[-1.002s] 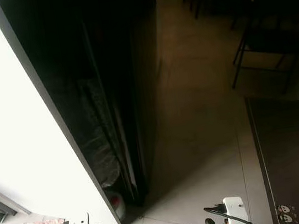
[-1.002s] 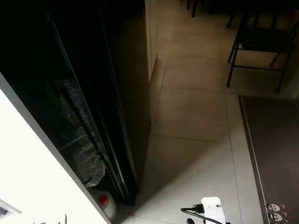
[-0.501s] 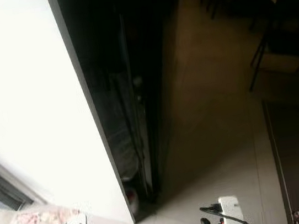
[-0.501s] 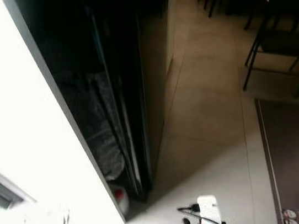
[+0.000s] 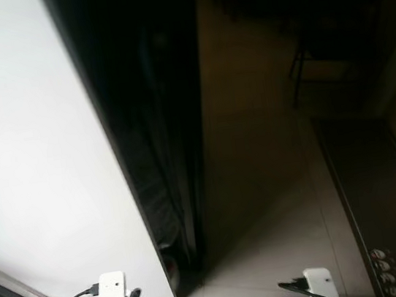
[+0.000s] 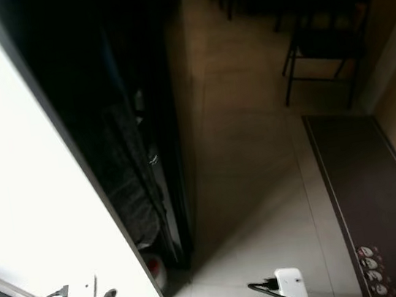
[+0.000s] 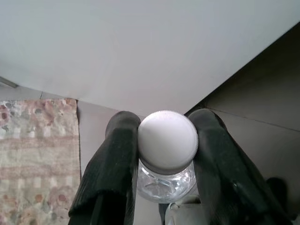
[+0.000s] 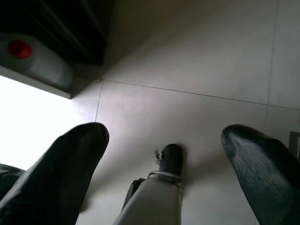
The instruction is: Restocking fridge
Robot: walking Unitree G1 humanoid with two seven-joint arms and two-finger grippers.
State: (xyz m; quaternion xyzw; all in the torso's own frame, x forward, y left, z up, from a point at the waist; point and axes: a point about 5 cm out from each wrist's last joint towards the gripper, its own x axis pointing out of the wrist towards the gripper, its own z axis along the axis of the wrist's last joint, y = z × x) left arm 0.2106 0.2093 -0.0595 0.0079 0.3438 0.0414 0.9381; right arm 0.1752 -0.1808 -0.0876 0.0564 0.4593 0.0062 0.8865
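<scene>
I had the left gripper (image 7: pixel 166 154) low at my 7 o'clock, its jaws clamped on a clear bottle (image 7: pixel 167 161) with a white cap, held above the tiled floor (image 6: pixel 265 205) beside a patterned rug (image 7: pixel 33 154). The right gripper (image 8: pixel 166 154) hung at 5 o'clock, jaws wide apart over bare tile. A dark cabinet (image 6: pixel 141 112) stood at 12 o'clock, with a red-capped jug (image 8: pixel 37 58) at its foot.
</scene>
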